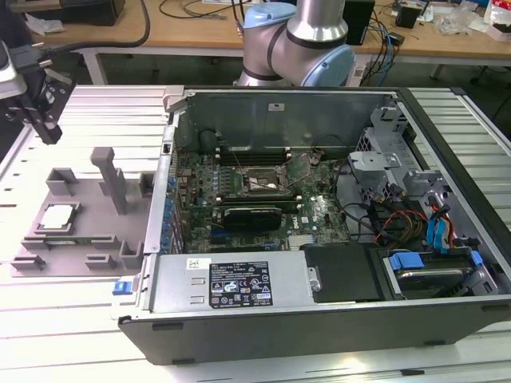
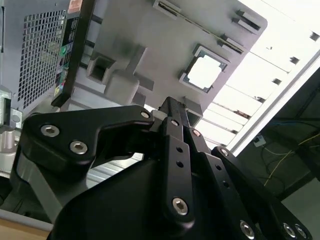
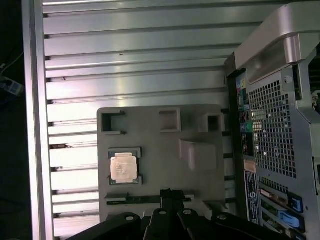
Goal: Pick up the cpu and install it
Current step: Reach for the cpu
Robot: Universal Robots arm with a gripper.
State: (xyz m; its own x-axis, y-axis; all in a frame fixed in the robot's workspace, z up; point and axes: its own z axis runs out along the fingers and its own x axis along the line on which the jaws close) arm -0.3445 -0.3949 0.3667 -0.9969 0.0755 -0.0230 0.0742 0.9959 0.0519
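Find the cpu (image 1: 58,216) at the exterior view's left, a little below mid-height. Lies flat, silvery top up, seated in a square pocket of a gray fixture block (image 1: 94,230). Not yet picked up, with nothing touching it.

Look next to the block itself: 1 tall upright post (image 1: 109,177) near its middle, plus several smaller raised holders and slots around the edge. Rests on a slotted aluminium table (image 1: 80,319).

Note the gripper (image 1: 49,132) in the exterior view's upper left, hanging above the table past the block's far edge and well apart from the cpu. Appears clenched in both wrist views, the black fingertips (image 3: 167,193) pressed together and grasping nothing. Shows the cpu beyond those fingertips in the first wrist view, with bare block surface between.

Just beside the block, toward the exterior view's right, find an open computer case (image 1: 319,323) lying on its side. Inside, at frame centre, spot the green motherboard (image 1: 319,211) with a black socket frame (image 1: 259,182) and, directly below that in the frame, a long dark expansion card (image 1: 251,215). Along the case's near wall, see a labelled power supply (image 1: 231,279); at lower right, a drive bay with blue tabs (image 1: 415,267).

Behind the case, at top centre, see the arm's silver and pale blue joints (image 1: 307,40), in front of a wooden bench (image 1: 200,28) strewn with cables.
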